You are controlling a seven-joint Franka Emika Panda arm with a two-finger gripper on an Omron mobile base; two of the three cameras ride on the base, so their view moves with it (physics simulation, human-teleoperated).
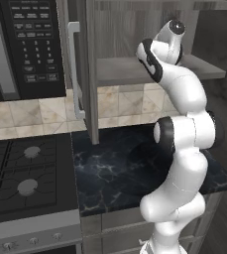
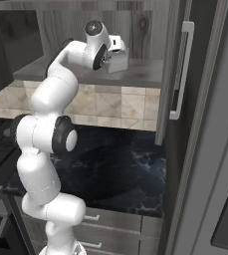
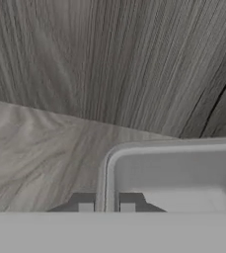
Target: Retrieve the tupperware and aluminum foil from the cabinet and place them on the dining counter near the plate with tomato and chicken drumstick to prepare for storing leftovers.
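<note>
The tupperware (image 3: 173, 173), a pale translucent container with a raised rim, rests on the grey wood-grain shelf (image 3: 40, 148) of the cabinet (image 1: 125, 69). My gripper (image 3: 106, 206) is shut on the tupperware's near left wall, with one dark fingertip (image 3: 85, 205) outside the rim and the other inside. In the base views the arm reaches up into the open cabinet, over its shelf (image 2: 140, 74). The cabinet door (image 1: 91, 74) stands open, its pale bar handle (image 1: 74, 69) facing the microwave. The aluminum foil, the dining counter, the plate, the tomato and the chicken drumstick are out of view.
A black microwave (image 1: 26, 44) hangs left of the cabinet, above a stove (image 1: 21, 173). A black marbled counter (image 1: 125, 168) lies below the shelf, backed by a beige tiled wall (image 2: 120, 107). The other cabinet door (image 2: 172, 69), with its handle (image 2: 182, 69), stands open on the right.
</note>
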